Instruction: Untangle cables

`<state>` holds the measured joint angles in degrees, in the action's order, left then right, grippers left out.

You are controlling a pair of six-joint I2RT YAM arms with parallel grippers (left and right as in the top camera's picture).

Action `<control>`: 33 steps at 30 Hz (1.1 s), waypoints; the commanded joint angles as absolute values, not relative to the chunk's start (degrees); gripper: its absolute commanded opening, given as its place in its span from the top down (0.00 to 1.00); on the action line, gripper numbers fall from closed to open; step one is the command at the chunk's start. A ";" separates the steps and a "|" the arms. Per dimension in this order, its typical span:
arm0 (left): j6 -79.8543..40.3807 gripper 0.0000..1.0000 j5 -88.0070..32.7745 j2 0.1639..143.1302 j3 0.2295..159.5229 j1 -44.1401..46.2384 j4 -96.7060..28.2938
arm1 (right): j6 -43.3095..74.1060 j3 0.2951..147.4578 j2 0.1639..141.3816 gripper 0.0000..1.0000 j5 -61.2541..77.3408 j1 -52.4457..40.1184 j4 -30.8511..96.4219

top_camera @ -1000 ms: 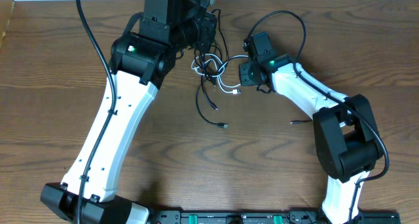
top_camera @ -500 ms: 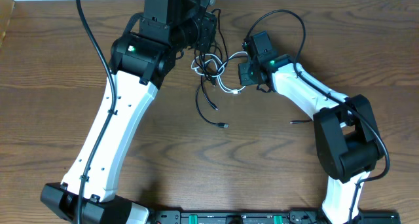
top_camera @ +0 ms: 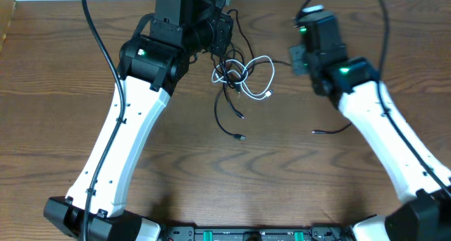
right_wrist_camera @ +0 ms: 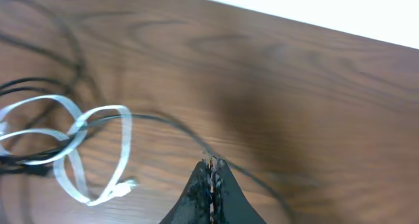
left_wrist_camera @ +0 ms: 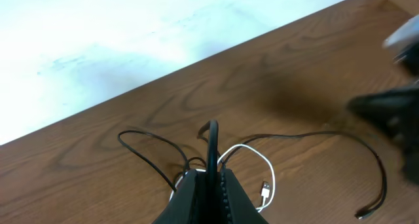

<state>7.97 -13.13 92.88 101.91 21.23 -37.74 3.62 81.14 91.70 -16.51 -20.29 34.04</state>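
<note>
Your left gripper (left_wrist_camera: 211,175) is clamped on a black cable loop (left_wrist_camera: 213,129) that rises from between its closed fingers. That arm runs from the near-left corner diagonally up the wooden table (top_camera: 70,79), its wrist bent over the far edge of the cable tangle (top_camera: 232,73).

Your right gripper (right_wrist_camera: 211,164) has its fingers pressed together. A thin black strand (right_wrist_camera: 167,127) runs from the tangle straight into the tips and out the other side, so it looks pinched there. This arm reaches up from the near-right corner, and its wrist sits to the right of the tangle, clearly apart from it.

Between the two grippers you can see the white cable (right_wrist_camera: 77,122) looped through the black ones, its plug (top_camera: 270,94) lying on the side nearer your right arm. One black plug end (top_camera: 240,136) trails toward you, and another black end (top_camera: 317,132) lies beside the right forearm.
</note>
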 commanded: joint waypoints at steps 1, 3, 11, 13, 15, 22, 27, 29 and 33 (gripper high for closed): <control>9.41 0.93 -11.97 91.50 101.30 21.45 -37.69 | 0.93 81.76 87.94 0.99 -20.86 -17.06 36.18; 9.41 0.93 -11.97 91.50 101.30 21.45 -37.69 | 0.12 81.76 86.87 0.99 -20.62 -16.34 36.67; 9.41 0.92 -11.97 91.50 101.30 21.45 -37.69 | 1.52 81.73 88.38 0.72 -13.45 -16.19 38.20; 9.41 0.92 -11.97 91.50 101.30 21.45 -37.69 | 1.69 81.73 89.56 0.66 -12.08 -16.56 38.28; 9.41 0.93 -11.94 91.50 101.30 21.45 -37.69 | 2.15 81.73 90.80 0.63 -10.92 -17.17 38.46; 9.43 0.92 -11.94 91.50 101.30 21.45 -37.69 | 2.22 81.73 96.38 0.61 -2.39 -18.50 38.17; 9.47 0.92 -10.85 91.50 101.30 21.45 -37.69 | 0.97 81.73 99.18 0.63 0.34 -19.97 37.80; 10.15 0.93 -10.68 91.50 101.30 21.45 -37.71 | -0.30 81.73 99.74 0.64 3.25 -20.23 37.71; 10.48 0.93 -10.70 91.50 101.30 21.45 -37.69 | -0.03 81.73 100.79 0.64 6.28 -20.73 36.97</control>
<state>9.30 -11.62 92.88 101.91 21.23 -37.71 0.80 81.14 99.96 1.83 -20.23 37.50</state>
